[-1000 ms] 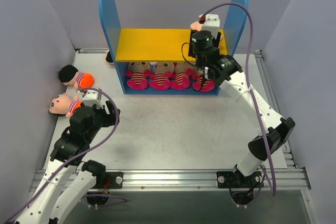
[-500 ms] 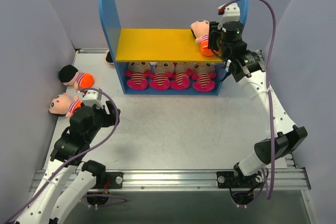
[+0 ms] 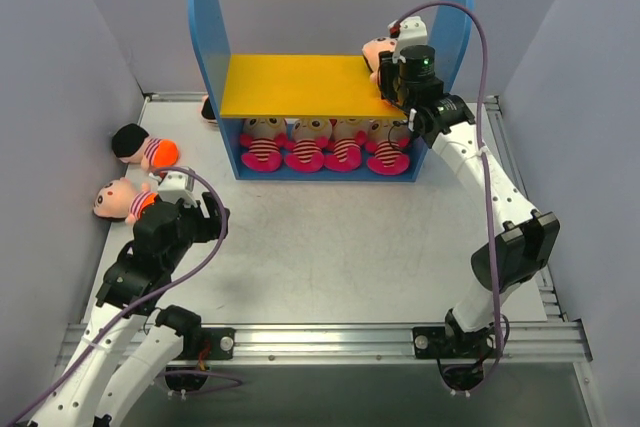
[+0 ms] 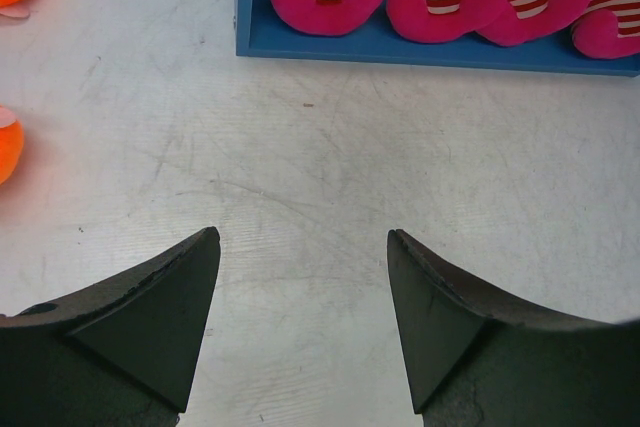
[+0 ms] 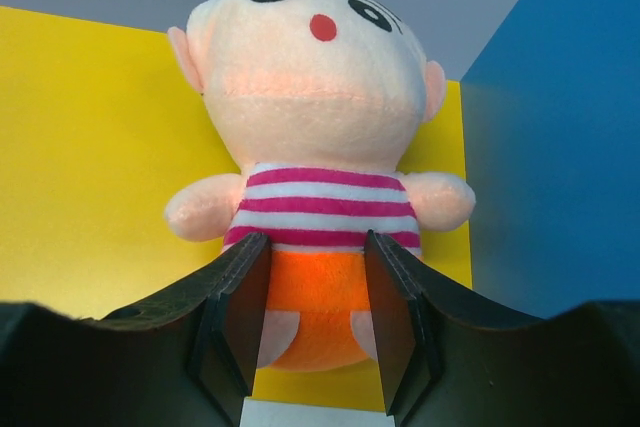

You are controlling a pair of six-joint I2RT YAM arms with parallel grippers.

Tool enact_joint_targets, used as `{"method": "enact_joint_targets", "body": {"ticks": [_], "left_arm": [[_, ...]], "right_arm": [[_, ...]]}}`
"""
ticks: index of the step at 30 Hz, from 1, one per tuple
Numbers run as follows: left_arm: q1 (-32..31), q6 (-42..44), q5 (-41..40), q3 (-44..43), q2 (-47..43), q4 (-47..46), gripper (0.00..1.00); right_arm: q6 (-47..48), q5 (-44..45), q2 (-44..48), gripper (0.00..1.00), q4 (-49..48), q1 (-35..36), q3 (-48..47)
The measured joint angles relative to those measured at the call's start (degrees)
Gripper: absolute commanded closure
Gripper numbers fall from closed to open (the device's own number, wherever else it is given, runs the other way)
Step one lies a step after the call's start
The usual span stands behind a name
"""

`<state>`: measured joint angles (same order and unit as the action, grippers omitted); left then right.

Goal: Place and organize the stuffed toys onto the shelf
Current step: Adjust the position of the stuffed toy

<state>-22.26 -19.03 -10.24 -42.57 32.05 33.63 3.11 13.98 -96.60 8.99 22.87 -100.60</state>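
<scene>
**A:** Start at the left. What is that arm doing?

**B:** The left gripper (image 4: 300,237) hovers over the table (image 4: 330,137) with its jaws spread and nothing between them. Off to its left two toys lie on the table. The dark-topped toy (image 3: 140,145) is farther ahead and the peach toy (image 3: 118,197) is nearer.

**A:** Is anything else loose?

**B:** A third toy (image 3: 207,107) peeps out behind the left panel of the shelf (image 3: 205,27), well ahead of that gripper. It is mostly hidden, so I can't say how it lies.

**A:** And the lower level?

**B:** Ahead and to the right of the left gripper, the magenta row (image 3: 300,152) sits there, four side by side.

**A:** What about the right arm?

**B:** The right gripper (image 5: 312,239) reaches over the right end of the board (image 5: 90,147). The top toy (image 5: 315,97) rests there, its head away from the gripper and the blue panel just to the gripper's right. The jaws stand on either side of its orange bottom, close against it. I can't tell whether they pinch it or only flank it.

**A:** So how far along is it?

**B:** I'd judge five of eight are on the shelf. Three remain, and the board has room left of the top toy.
</scene>
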Motion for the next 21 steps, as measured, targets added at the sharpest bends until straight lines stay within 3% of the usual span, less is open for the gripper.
{"method": "enact_joint_targets", "body": {"ticks": [3, 5, 10, 21], "left_arm": [[0.0, 0.0, 0.0, 0.0, 0.0, 0.0, 0.24], [0.0, 0.0, 0.0, 0.0, 0.0, 0.0, 0.24], [0.0, 0.0, 0.0, 0.0, 0.0, 0.0, 0.24], [0.0, 0.0, 0.3, 0.0, 0.4, 0.0, 0.24]], "right_arm": [[-0.1, 0.0, -0.8, 0.59, -1.2, 0.0, 0.2], [-0.2, -0.1, -0.8, 0.65, -1.8, 0.0, 0.7], [-1.5, 0.6, -0.8, 0.99, -3.3, 0.0, 2.1], [-4.2, 10.7, -0.5, 1.00, -3.2, 2.6, 2.4]]}}
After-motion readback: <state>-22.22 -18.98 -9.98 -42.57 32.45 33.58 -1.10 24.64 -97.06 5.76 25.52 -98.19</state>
